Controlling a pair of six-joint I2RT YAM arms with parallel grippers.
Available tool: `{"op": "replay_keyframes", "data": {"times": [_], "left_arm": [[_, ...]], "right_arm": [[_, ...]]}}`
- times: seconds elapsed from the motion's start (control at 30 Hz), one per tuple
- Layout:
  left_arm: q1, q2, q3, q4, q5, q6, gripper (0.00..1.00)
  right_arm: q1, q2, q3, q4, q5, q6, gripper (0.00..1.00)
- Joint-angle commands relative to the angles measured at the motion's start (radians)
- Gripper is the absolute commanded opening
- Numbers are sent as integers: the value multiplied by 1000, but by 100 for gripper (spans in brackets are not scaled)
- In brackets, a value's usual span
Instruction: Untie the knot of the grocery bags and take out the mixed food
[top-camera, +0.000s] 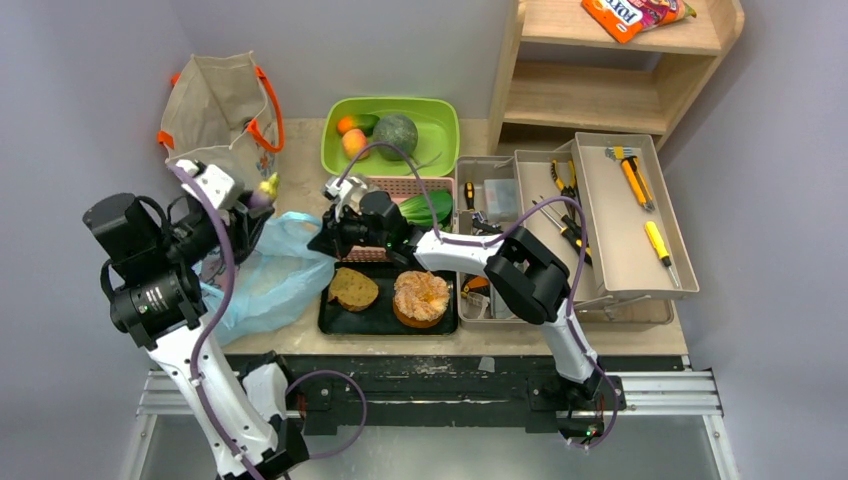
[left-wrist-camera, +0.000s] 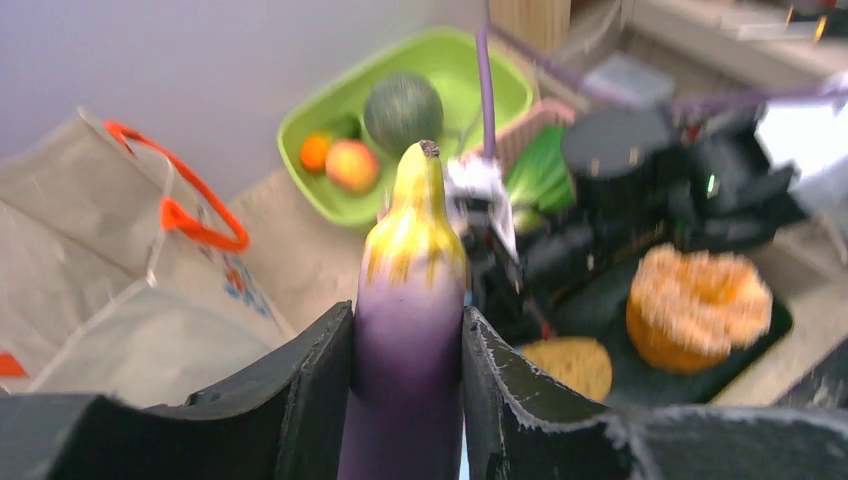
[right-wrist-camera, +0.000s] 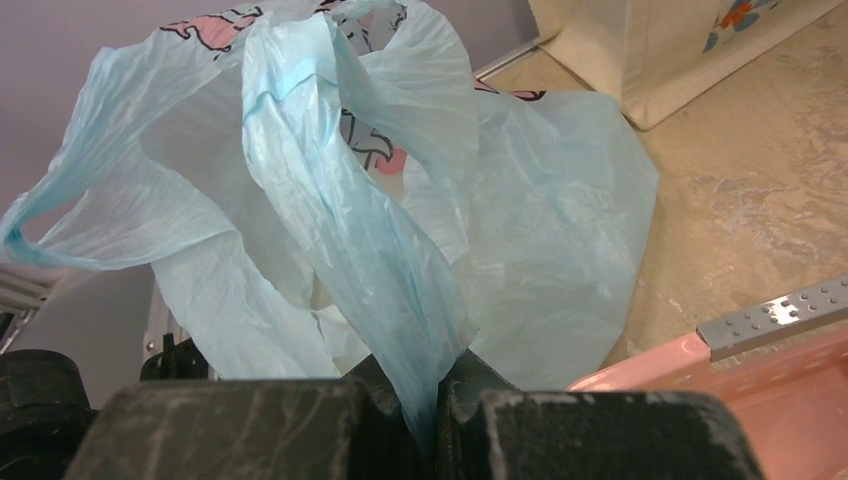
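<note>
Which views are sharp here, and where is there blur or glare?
Top external: sharp and evenly lit, no glare. Left wrist: the eggplant is fairly crisp, while the green bin and pastry behind it are blurred. Right wrist: the blue bag is crisp, with light showing through it.
</note>
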Motion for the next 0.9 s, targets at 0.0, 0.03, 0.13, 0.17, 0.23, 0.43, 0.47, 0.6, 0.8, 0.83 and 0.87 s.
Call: {"op": "replay_keyframes", "data": {"times": [0.0, 0.03, 0.13, 0.17, 0.23, 0.43, 0.47, 0.6, 0.8, 0.83, 0.87], "left_arm": [[-90, 48, 63, 498, -53, -570, 0], [-131, 73, 84, 517, -100, -572, 0], [-221, 201, 146, 556, -232, -560, 0], [-241, 245, 173, 579, -252, -561, 0], [-289, 338, 219, 594, -271, -523, 0], [-477, 586, 345, 508, -263, -398, 0], [-507, 618, 358, 478, -259, -367, 0], [-610, 738, 360, 414, -267, -271, 0], [-711, 859, 352, 366, -316, -194, 9], [-723, 877, 358, 352, -327, -182, 17], [-733, 898, 374, 333, -341, -179, 30]], "right_arm": [[28, -36, -23, 48, 17, -116, 0], [38, -42, -39, 55, 23, -156, 0], [68, -71, -100, 87, 50, -285, 0], [81, -86, -130, 110, 82, -336, 0], [101, -112, -190, 176, 134, -446, 0], [123, -119, -225, 241, 170, -612, 0], [127, -121, -231, 249, 167, -639, 0], [138, -131, -259, 263, 155, -703, 0], [140, -140, -287, 264, 166, -727, 0], [140, -142, -288, 260, 164, -721, 0], [140, -143, -290, 256, 158, -715, 0]]}}
